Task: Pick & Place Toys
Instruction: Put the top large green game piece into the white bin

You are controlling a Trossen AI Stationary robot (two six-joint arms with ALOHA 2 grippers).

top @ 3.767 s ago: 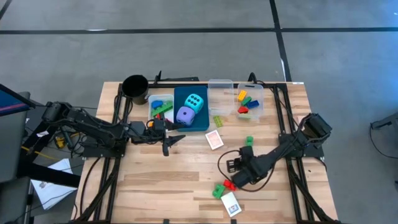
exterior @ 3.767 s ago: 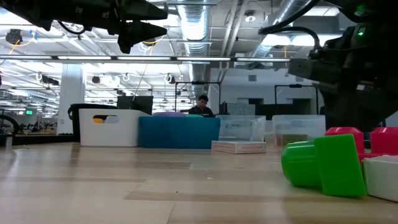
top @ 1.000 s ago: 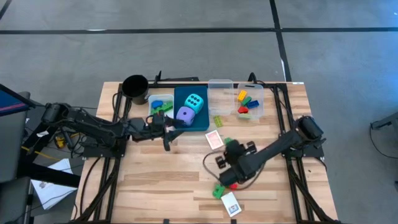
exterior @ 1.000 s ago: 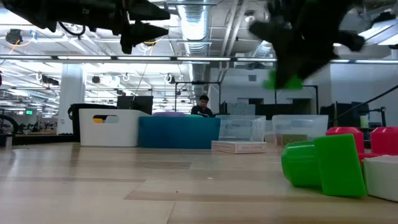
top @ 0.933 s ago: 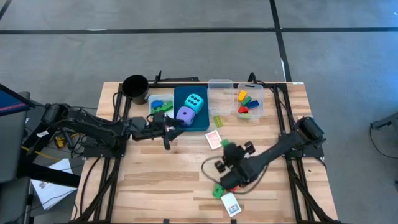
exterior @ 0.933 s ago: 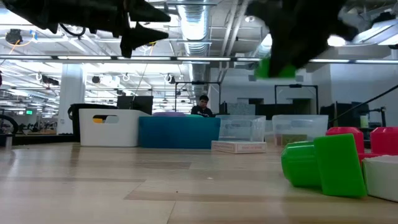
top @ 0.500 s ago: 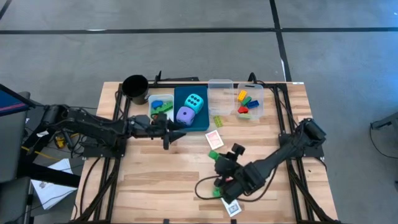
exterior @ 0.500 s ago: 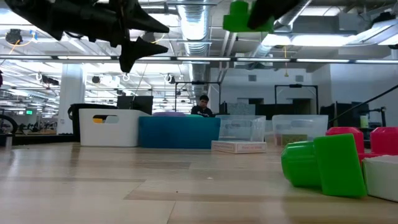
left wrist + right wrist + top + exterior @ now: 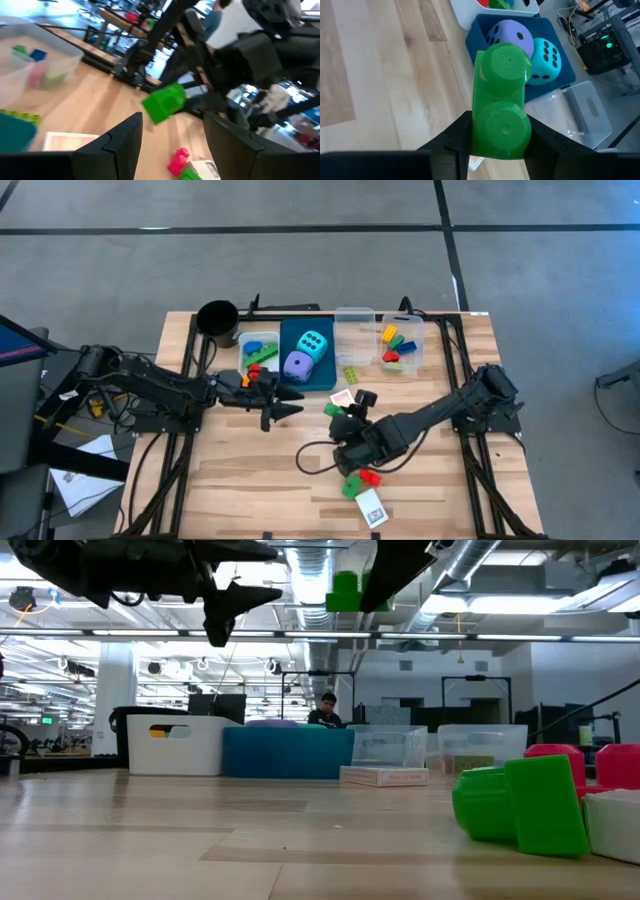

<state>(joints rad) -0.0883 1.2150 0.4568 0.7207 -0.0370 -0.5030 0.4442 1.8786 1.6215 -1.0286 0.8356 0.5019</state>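
Right wrist view has the right gripper (image 9: 500,131) clamped on a green two-stud brick (image 9: 501,100), its long axis running straight out along the fingers, studs facing the camera. Beyond it, close ahead, lie the purple die (image 9: 510,36) and the cyan die (image 9: 546,61) in the blue bin (image 9: 480,35), so the brick is carried high above the table and pointed toward the row of bins. From above, that gripper (image 9: 337,413) hangs just in front of the blue bin (image 9: 292,330), while the left gripper (image 9: 283,402), fingers parted and holding nothing, hovers beside the same bin's near corner; the left arm is the one that must finish the drop, I judge. Outward along the row, the white bin (image 9: 244,340) holds a few bricks, one clear bin (image 9: 353,315) looks empty, and the next clear bin (image 9: 416,340) holds several coloured bricks. Loose on the table remain a red brick (image 9: 369,477), another green brick (image 9: 350,487) and cards (image 9: 371,507).
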